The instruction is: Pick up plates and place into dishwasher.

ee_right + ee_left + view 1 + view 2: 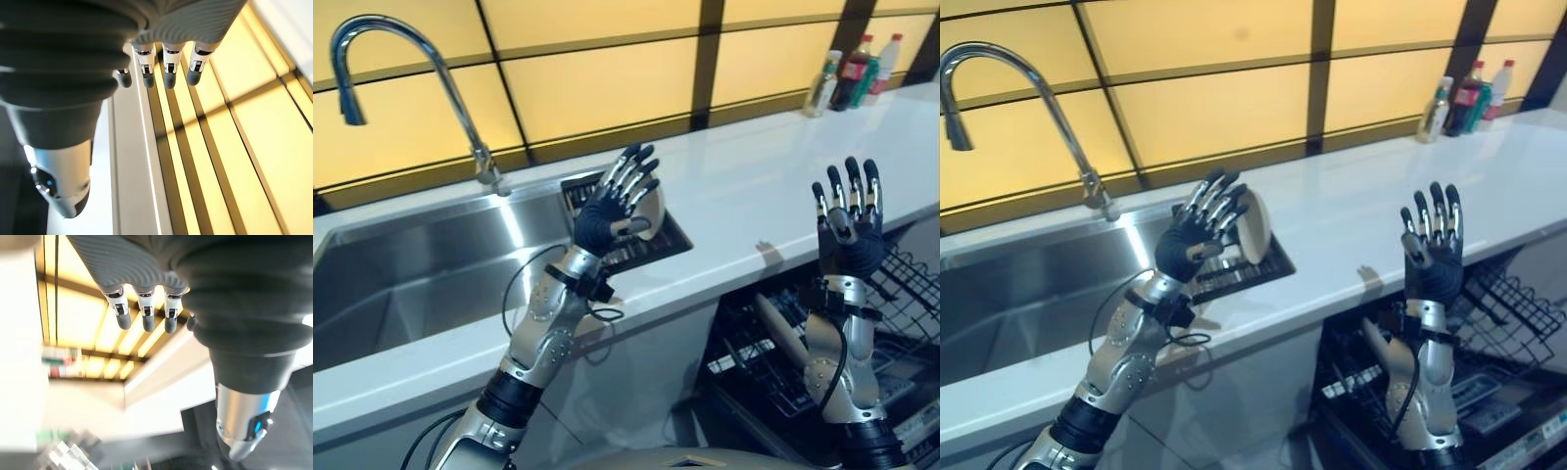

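Spanning the scene from left to right, a white countertop (754,196) is seen below a wall of yellow panels (607,88). A steel sink (421,264) with a curved faucet (431,69) is set into it at the left, and a dark drying rack (1234,269) sits at the sink's right end. An open dishwasher (773,362) with black wire racks is seen under the counter edge. One pale plate (1253,227) stands upright in the drying rack. The left hand (1193,235) is raised just in front of that plate, fingers spread, holding nothing. The right hand (847,230) is held up above the dishwasher, fingers straight and empty. Four bottles (852,73) stand at the far right; their labels cannot be read.
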Motion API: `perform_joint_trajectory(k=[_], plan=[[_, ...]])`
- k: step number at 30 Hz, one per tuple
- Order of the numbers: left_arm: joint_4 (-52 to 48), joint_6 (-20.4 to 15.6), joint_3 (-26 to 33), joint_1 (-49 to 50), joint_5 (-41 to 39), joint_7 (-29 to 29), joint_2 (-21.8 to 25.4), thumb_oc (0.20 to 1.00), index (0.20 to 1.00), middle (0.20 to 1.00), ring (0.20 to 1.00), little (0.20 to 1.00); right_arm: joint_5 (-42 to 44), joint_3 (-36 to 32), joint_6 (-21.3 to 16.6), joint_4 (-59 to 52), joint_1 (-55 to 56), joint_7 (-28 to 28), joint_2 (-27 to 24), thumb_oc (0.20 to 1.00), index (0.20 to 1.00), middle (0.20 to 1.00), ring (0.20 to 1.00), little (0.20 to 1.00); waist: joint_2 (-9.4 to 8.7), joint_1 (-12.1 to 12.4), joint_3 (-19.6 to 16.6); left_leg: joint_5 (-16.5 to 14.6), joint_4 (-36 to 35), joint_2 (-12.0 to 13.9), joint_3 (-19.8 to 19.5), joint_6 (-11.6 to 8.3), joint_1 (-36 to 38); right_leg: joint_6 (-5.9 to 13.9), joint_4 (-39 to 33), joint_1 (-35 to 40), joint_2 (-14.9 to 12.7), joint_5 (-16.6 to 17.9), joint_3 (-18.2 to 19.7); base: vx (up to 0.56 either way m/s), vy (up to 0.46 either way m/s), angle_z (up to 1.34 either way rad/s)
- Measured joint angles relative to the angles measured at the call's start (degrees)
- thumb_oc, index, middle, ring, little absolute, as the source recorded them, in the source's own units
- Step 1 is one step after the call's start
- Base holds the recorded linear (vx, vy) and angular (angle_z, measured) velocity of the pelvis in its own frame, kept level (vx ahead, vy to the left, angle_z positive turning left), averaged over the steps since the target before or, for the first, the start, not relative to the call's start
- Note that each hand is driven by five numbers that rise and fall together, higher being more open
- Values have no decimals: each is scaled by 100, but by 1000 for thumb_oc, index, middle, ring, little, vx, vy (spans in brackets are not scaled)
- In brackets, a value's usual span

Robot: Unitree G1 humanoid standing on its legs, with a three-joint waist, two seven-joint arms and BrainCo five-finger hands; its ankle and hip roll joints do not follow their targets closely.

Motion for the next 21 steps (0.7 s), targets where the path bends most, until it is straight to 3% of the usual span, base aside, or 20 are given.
perform_joint_trajectory(k=[3, 6, 12, 18, 21], plan=[[164, -15, 99, 2, 148, 123, 120, 1000, 1000, 1000, 1000, 1000, -454, 57, 443, 446, -450, 28, -327, 1000, 1000, 1000, 1000, 1000, -95, 105, 30, 35, 84, 0, -112, -36, -18, -25, -6, 23, -1, 14, -77, 66, -25, 19], [174, -14, 101, 11, 153, 115, 143, 1000, 1000, 1000, 1000, 1000, -595, 184, 696, 750, -787, -92, -348, 1000, 1000, 1000, 1000, 1000, -139, 213, 54, 48, 84, 7, -161, -43, -11, -31, -96, 77, 15, 16, -75, 77, -22, 10], [274, -12, 290, 19, 188, 7, 149, 1000, 1000, 1000, 1000, 1000, -592, 241, 855, 747, -798, -105, 125, 1000, 1000, 1000, 1000, 1000, -131, 305, 57, 43, 52, 5, -157, -52, 9, -41, -206, 100, 37, 32, -35, 77, 9, -1], [275, 27, 386, 275, 109, -189, 180, 1000, 1000, 1000, 1000, 1000, -593, 243, 944, 640, -626, -49, 110, 1000, 1000, 1000, 1000, 1000, -67, 310, 105, 38, -56, -37, -142, -54, 104, -24, -199, 91, 35, 43, 116, 73, 35, -12], [272, 54, 386, 295, 111, -296, 181, 1000, 1000, 1000, 1000, 1000, -589, 243, 943, 611, -444, -37, 92, 1000, 1000, 1000, 1000, 1000, -55, 290, 281, 28, -12, -92, -235, -38, 78, 38, 132, -56, 6, -61, 349, 27, -38, -7]])
